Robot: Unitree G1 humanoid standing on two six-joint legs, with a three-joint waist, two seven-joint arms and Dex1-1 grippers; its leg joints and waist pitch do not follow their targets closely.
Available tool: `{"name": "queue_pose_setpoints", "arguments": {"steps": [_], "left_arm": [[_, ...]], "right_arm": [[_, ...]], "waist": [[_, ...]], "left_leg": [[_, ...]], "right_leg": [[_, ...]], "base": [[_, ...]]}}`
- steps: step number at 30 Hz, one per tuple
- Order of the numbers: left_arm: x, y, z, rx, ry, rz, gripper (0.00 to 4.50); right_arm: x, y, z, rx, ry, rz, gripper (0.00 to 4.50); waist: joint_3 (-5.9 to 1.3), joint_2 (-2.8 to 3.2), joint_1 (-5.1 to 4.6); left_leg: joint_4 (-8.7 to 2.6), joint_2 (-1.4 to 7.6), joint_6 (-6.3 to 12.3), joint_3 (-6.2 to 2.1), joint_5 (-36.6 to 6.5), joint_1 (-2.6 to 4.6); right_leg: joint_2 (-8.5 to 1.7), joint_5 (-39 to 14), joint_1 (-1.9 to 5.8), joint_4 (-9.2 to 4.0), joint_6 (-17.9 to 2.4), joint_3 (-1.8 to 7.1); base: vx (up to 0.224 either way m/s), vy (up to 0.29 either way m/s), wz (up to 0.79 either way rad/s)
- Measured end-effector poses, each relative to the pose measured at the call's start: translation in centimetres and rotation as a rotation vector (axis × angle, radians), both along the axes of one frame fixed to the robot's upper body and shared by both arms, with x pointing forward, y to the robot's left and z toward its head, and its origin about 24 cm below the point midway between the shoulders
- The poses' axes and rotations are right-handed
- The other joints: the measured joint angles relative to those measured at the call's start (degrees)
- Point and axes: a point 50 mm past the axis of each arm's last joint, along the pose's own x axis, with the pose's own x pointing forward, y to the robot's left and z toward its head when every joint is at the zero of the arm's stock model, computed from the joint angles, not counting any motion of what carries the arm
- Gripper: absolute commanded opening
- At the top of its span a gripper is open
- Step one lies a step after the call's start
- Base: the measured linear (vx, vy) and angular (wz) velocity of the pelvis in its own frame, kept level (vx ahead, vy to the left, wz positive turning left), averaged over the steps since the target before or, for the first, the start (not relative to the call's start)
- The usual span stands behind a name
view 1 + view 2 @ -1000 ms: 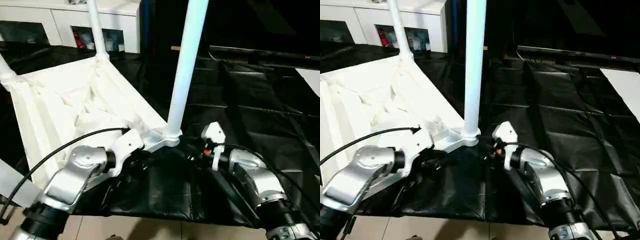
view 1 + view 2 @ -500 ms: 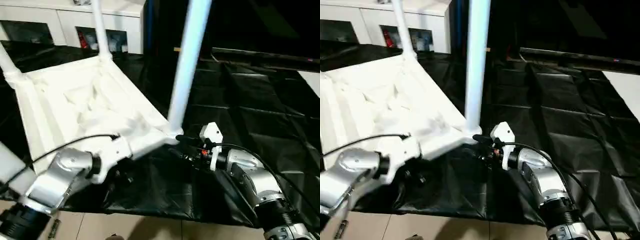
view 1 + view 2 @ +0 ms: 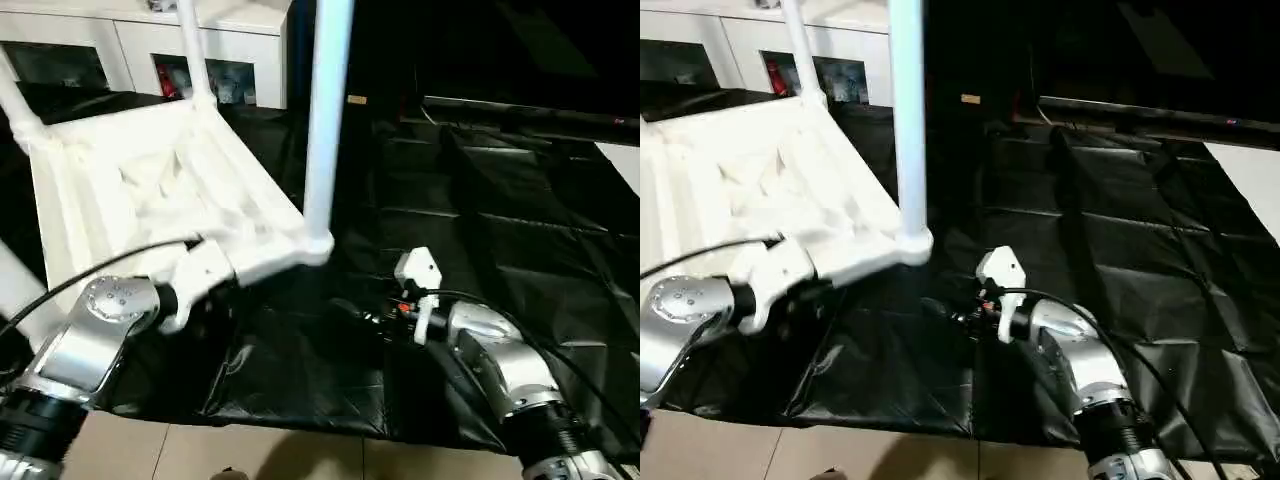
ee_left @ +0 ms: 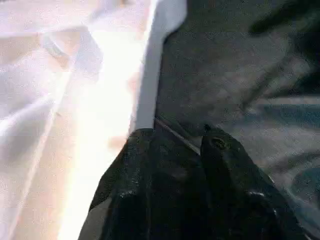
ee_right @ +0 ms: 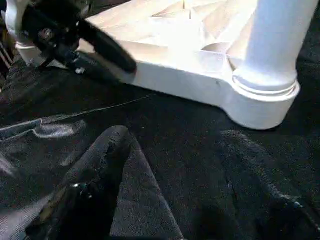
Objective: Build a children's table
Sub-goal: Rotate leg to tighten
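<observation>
The children's table lies upside down on a black sheet, its white ribbed tabletop (image 3: 150,190) facing up. Several white tube legs stand in its corner sockets; the nearest leg (image 3: 325,120) rises from the near right corner (image 5: 260,100). My left gripper (image 5: 95,52) is shut on the tabletop's near rim, one black finger above it and one below; the left wrist view shows the rim (image 4: 150,75) running past its fingertips (image 4: 145,145). My right gripper (image 3: 347,308) hovers low over the sheet, a short way right of that corner, open and holding nothing.
A white cabinet (image 3: 250,40) with glass-fronted doors stands behind the table. The black sheet (image 3: 480,200) stretches to the right, wrinkled, with a dark low unit at its far edge. Tiled floor (image 3: 250,450) shows in front of the sheet.
My left arm has drawn back to the left with the tabletop's rim in its grip, and the near corner with its leg has swung left, away from my right gripper. The right gripper stays open.
</observation>
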Motion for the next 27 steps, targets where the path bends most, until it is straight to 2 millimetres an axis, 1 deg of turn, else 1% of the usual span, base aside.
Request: {"name": "queue_pose_setpoints", "arguments": {"steps": [2,5,6,7,9,10,11,12,13,15,16,18,21,22,26,27], "left_arm": [[0.0,-0.3,0.0,-0.04,-0.046,0.021,1.77],[-0.9,-0.7,0.1,-0.235,-0.064,0.065,1.77],[-2.0,-1.1,0.0,-0.336,-0.038,0.047,2.04],[-3.1,-1.3,-0.2,-0.411,0.004,0.018,2.11],[-4.4,-1.2,-0.6,-0.471,0.07,-0.013,2.17],[-5.1,-1.0,-0.7,-0.494,0.108,-0.034,2.31],[-5.4,-0.9,-0.7,-0.503,0.128,-0.049,2.31],[-5.6,-0.9,-0.6,-0.512,0.139,-0.061,2.47],[-6.2,-0.5,-0.5,-0.515,0.164,-0.087,2.56],[-7.0,0.3,-0.5,-0.496,0.207,-0.111,2.56],[-7.4,1.0,-0.5,-0.483,0.236,-0.116,2.89],[-7.9,2.2,-0.3,-0.467,0.265,-0.109,2.94],[-8.7,4.0,0.3,-0.447,0.322,-0.095,3.33],[-9.2,5.0,0.6,-0.43,0.346,-0.082,3.39],[-10.3,7.2,1.5,-0.408,0.38,-0.049,3.53],[-10.7,8.0,1.6,-0.403,0.399,-0.03,3.75]], "right_arm": [[-0.2,0.0,0.0,0.003,-0.005,0.002,3.13],[-0.4,0.2,0.1,0.011,-0.012,0.005,3.13],[-0.5,0.2,0.1,0.014,-0.012,-0.001,3.13],[-0.7,0.2,0.0,0.015,-0.008,-0.006,3.13],[-1.0,0.1,-0.3,0.016,0.001,-0.012,3.13],[-1.1,0.1,-0.4,0.016,0.005,-0.014,3.13],[-1.0,0.1,-0.3,0.017,0.004,-0.015,3.13],[-1.0,0.1,-0.3,0.02,0.001,-0.015,3.13],[-1.0,0.2,-0.1,0.028,-0.004,-0.011,3.13],[-1.0,0.2,0.0,0.033,-0.006,-0.01,3.13],[-1.0,0.2,0.0,0.033,-0.005,-0.008,3.13],[-1.1,0.1,0.0,0.032,-0.003,-0.003,3.13],[-1.0,0.2,0.0,0.03,0.001,0.003,3.13],[-1.1,0.2,0.0,0.029,0.003,0.005,3.13],[-1.1,0.3,-0.1,0.027,0.007,0.015,3.13],[-1.2,0.4,-0.2,0.026,0.009,0.024,3.13]], "waist": [[0.0,0.0,0.2],[0.0,0.11,0.07],[-0.01,0.1,0.09],[-0.01,0.1,0.12],[0.0,0.1,0.19],[0.0,0.1,0.19],[0.0,0.1,0.19],[0.0,0.08,0.28],[-0.04,0.02,0.25],[-0.05,-0.03,0.17],[-0.06,-0.07,0.15],[-0.07,-0.19,0.13],[-0.14,-0.38,0.13],[-0.16,-0.42,0.1],[-0.15,-0.42,0.03],[-0.17,-0.48,0.02]], "left_leg": [[0.0,0.0,0.0,-0.02,0.0,-0.04],[0.01,0.0,0.01,-0.03,-0.02,-0.08],[0.01,0.01,0.02,-0.02,-0.05,-0.08],[-0.02,0.02,0.02,-0.02,-0.04,-0.08],[-0.04,0.03,0.01,-0.01,-0.02,-0.08],[-0.03,0.04,-0.01,-0.03,0.0,-0.06],[-0.02,0.03,-0.01,-0.04,0.01,-0.03],[0.0,0.03,0.0,-0.04,0.01,0.0],[0.0,0.03,0.0,-0.06,0.02,0.08],[0.0,0.03,0.0,-0.16,0.02,0.24],[0.0,0.03,0.0,-0.19,0.02,0.29],[-0.02,0.02,0.0,-0.2,0.02,0.3],[-0.07,0.02,-0.01,-0.2,0.02,0.31],[-0.09,0.01,0.0,-0.19,0.01,0.3],[-0.15,0.0,0.0,-0.19,0.0,0.32],[-0.19,0.01,0.0,-0.19,0.0,0.34]], "right_leg": [[0.0,0.0,-0.01,-0.01,0.0,-0.02],[-0.01,0.0,-0.02,-0.05,0.0,-0.03],[-0.01,-0.01,-0.02,-0.06,-0.01,-0.03],[0.0,-0.01,-0.04,-0.06,-0.01,-0.06],[0.01,-0.02,-0.04,-0.05,-0.02,-0.1],[0.02,-0.01,-0.03,-0.02,-0.01,-0.12],[0.01,-0.01,0.0,-0.02,-0.01,-0.12],[0.01,0.01,0.05,-0.02,-0.01,-0.12],[0.01,0.0,0.13,-0.03,0.0,-0.12],[0.01,-0.15,0.24,-0.04,0.28,-0.1],[0.01,-0.17,0.28,-0.04,0.31,-0.09],[0.01,-0.17,0.27,-0.04,0.32,-0.07],[0.02,-0.11,0.27,-0.04,0.2,-0.07],[0.01,-0.08,0.27,-0.05,0.15,-0.07],[0.01,-0.08,0.25,-0.1,0.14,-0.03],[0.02,-0.09,0.25,-0.1,0.15,-0.03]], "base": [[0.0,0.0,0.0],[0.0,0.0,0.0],[0.0,0.0,0.0],[0.0,0.0,0.0],[0.0,0.0,0.0],[0.0,0.0,0.0],[0.0,0.0,0.0],[0.0,0.0,0.0],[0.0,0.0,0.0],[0.0,0.0,0.0],[0.0,0.0,0.0],[0.0,0.0,0.0],[0.0,0.0,0.0],[0.0,0.0,0.0],[0.0,0.0,0.0],[0.0,0.0,0.0]]}}
